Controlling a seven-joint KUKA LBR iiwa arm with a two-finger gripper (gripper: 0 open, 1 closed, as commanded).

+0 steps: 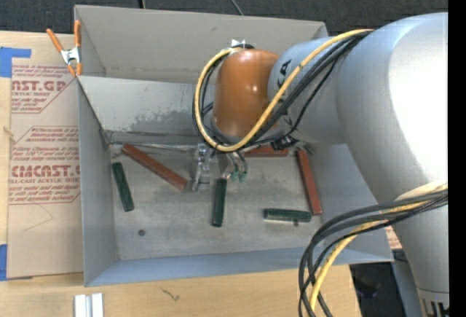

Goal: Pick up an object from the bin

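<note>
whether the gripper (204,171) is clenched or released cannot be told. it hangs low over the middle of the bin (145,38) floor, under the orange cover (244,93), the arm (378,97) coming in from the right. just near of it lies a dark green stick (218,204), narrow, pointing at it; a red stick (154,167) slants off left.

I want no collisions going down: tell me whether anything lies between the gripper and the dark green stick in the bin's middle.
Nothing visible lies between them: the gripper is right at the upper end of the dark green stick. A reddish-brown stick ends close beside the gripper and might get nudged.
</note>
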